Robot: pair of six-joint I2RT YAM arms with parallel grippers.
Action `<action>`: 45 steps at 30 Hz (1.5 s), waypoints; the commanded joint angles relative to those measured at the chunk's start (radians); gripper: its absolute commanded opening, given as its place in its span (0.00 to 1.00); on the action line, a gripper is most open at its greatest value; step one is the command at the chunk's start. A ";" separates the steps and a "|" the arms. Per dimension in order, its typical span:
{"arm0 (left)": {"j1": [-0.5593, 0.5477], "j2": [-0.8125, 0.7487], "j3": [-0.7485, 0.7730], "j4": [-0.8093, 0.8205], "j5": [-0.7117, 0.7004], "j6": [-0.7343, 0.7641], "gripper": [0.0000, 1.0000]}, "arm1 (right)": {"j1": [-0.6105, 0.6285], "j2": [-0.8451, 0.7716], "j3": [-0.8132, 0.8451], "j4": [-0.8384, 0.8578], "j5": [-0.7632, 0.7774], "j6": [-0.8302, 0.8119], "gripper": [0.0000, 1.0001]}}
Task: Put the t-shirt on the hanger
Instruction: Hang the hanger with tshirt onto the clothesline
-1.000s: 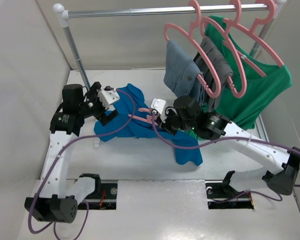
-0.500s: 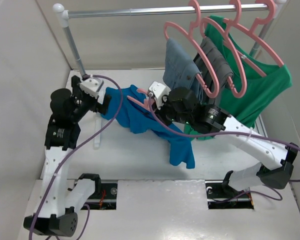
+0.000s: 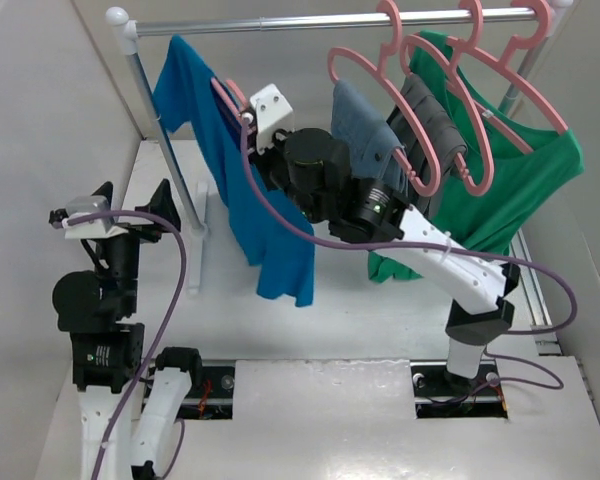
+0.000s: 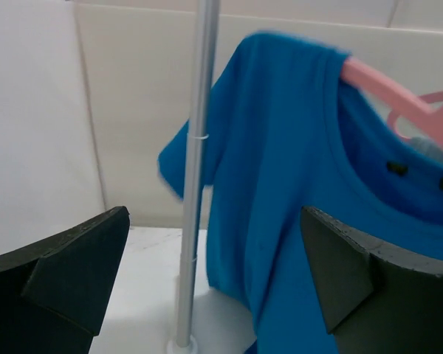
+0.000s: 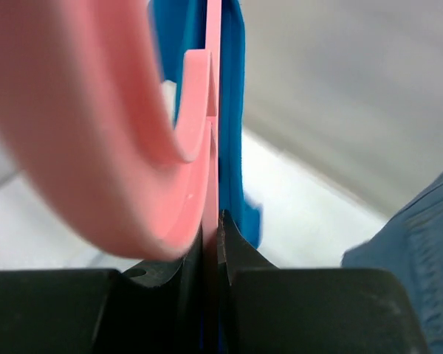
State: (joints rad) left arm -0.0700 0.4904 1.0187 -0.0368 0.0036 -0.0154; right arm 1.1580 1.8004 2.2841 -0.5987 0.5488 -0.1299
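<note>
Top external view showed the left gripper (image 3: 132,196) at the far left, raised above the table (image 3: 380,320) with its two dark fingers spread wide and nothing between them; it stood well apart from the clothing. Left wrist view confirmed this, both fingers framing open space, with the rack's upright pole (image 4: 194,184) and the blue cloth beyond them. Just right of that pole hung the t-shirt (image 3: 245,200), lifted clear up by the rail (image 3: 280,22), one shoulder near the rail's left end and the body falling in a long slanted drape towards the table. The hanger (image 3: 230,95) was inside the t-shirt: in the left wrist view a pink arm came out of the neck opening, and the cloth sat over that sloping shoulder. Whether the hook rested on the rail could not be told. The right gripper (image 5: 211,230) was clenched on the hanger, its fingers pinching the thin pink plastic just below the curved hook, with the blue cloth right behind. Further right along the rail hung other pink hangers carrying the blue-grey trousers (image 3: 365,130), the dark grey trousers (image 3: 435,125) and, at the far right, the green shirt (image 3: 520,180).
</note>
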 commanded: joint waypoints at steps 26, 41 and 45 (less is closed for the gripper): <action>0.004 -0.056 -0.055 -0.081 -0.140 -0.008 1.00 | -0.142 0.433 0.425 0.959 0.165 -0.407 0.00; 0.004 -0.056 -0.055 -0.100 -0.151 0.002 1.00 | -0.230 0.524 0.443 0.897 0.119 -0.143 0.00; 0.004 -0.056 -0.055 -0.109 -0.151 0.002 1.00 | -0.230 0.524 0.422 0.873 0.099 -0.132 0.00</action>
State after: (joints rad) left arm -0.0696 0.4419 0.9661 -0.1661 -0.1364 -0.0086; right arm 0.9306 2.3367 2.6736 0.2546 0.6868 -0.3096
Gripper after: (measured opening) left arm 0.997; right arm 0.128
